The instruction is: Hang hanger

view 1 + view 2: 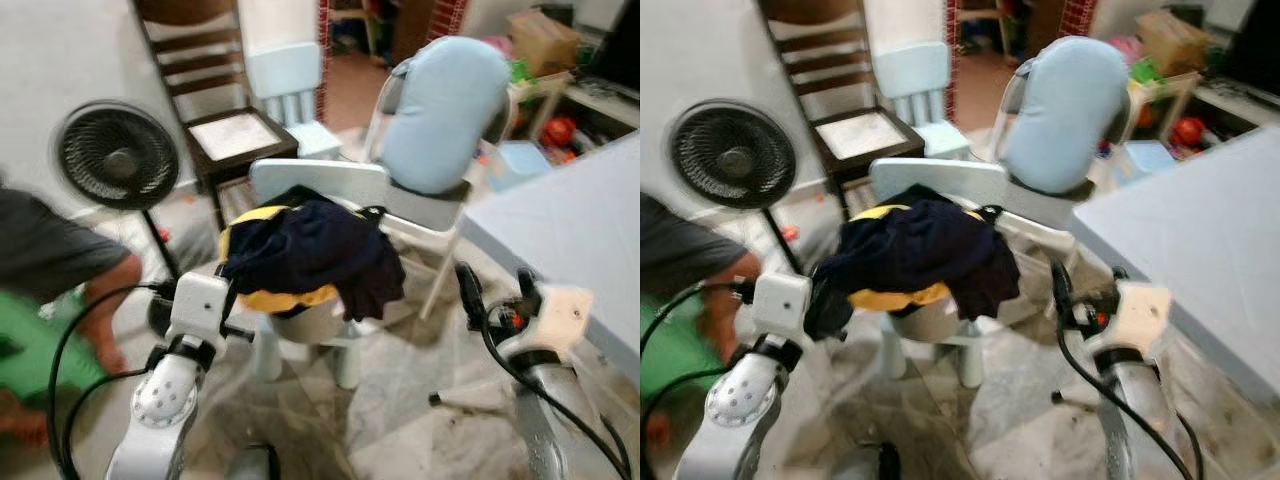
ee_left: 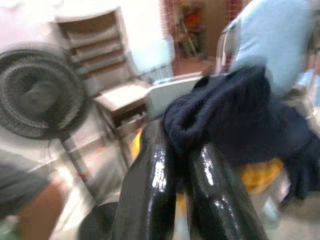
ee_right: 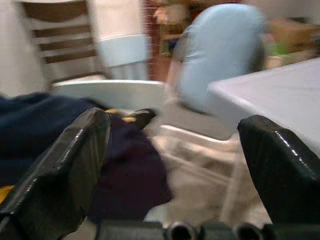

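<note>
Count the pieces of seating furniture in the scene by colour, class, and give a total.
Dark brown wooden ladder-back chair: 1
Pale blue small child's chairs and (the nearer one under a dark navy and yellow clothes pile): 2
White-framed chair with a pale blue cushion: 1
Total: 4

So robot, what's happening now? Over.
Left gripper shut on navy clothes on small chair. Right gripper open. Person's leg close on left.

A black floor fan (image 1: 117, 155) stood left of a dark wooden chair (image 1: 218, 105). A pale blue cushion (image 1: 445, 112) leaned on a white chair. A pale worktop (image 1: 570, 230) occupied the right.
</note>
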Robot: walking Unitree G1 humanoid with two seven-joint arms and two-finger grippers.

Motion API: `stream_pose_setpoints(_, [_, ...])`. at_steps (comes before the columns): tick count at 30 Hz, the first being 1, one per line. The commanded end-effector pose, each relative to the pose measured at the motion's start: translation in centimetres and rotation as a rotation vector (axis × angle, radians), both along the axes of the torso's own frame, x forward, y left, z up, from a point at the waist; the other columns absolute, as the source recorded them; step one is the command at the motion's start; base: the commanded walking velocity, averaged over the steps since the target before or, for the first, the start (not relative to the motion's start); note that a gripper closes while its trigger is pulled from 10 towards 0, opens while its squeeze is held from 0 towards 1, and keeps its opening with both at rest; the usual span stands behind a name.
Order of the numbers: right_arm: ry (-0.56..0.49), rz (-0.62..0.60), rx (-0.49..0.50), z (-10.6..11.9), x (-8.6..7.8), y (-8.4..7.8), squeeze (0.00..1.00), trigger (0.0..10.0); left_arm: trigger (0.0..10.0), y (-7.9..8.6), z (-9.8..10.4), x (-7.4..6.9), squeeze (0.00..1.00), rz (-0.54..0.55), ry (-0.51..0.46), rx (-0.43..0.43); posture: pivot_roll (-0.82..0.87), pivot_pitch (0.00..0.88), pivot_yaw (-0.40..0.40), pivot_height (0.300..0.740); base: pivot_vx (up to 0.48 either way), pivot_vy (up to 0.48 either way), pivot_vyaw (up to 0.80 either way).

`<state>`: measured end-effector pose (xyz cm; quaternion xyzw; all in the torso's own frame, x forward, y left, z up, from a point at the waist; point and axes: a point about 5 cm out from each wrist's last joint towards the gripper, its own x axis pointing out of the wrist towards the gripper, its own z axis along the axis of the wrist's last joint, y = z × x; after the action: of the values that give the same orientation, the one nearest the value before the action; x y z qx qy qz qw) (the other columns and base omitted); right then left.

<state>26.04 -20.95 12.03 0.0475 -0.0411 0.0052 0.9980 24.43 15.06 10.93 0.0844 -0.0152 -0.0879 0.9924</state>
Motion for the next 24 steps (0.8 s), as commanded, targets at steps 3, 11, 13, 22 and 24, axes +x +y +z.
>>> stream_pose_setpoints(3, [0.015, 0.001, 0.021, -0.4, -0.4, 0.1, 0.00, 10.0, 10.0, -0.2, 0.1, 0.2, 0.00, -0.014, 0.001, 0.003, 0.03, 0.083, 0.010, 0.740, -0.316, 0.000, 0.00])
stream_pose_setpoints(11, [0.020, 0.002, 0.026, -0.6, -0.5, 0.2, 0.00, 10.0, 10.0, -0.5, 0.1, 0.2, 0.00, -0.030, 0.000, -0.005, 0.03, 0.087, 0.010, 0.740, -0.258, 0.000, 0.00])
stream_pose_setpoints(13, [0.020, 0.002, 0.026, -0.6, -0.5, 0.2, 0.00, 10.0, 10.0, -0.5, 0.1, 0.2, 0.00, -0.032, -0.001, -0.006, 0.03, 0.088, 0.010, 0.740, 0.000, 0.000, 0.00])
stream_pose_setpoints(22, [0.041, 0.013, 0.032, -0.7, -0.4, 0.5, 0.00, 10.0, 10.0, -1.3, 0.7, 0.9, 0.00, -0.056, -0.011, -0.086, 0.03, 0.086, 0.007, 0.740, 0.000, 0.000, 0.00])
stream_pose_setpoints(24, [0.071, 0.002, 0.025, -0.9, -0.3, 0.5, 0.00, 10.0, 10.0, -1.4, 0.6, 0.9, 0.00, -0.060, -0.006, -0.095, 0.03, 0.086, 0.007, 0.740, 0.000, 0.000, 0.00])
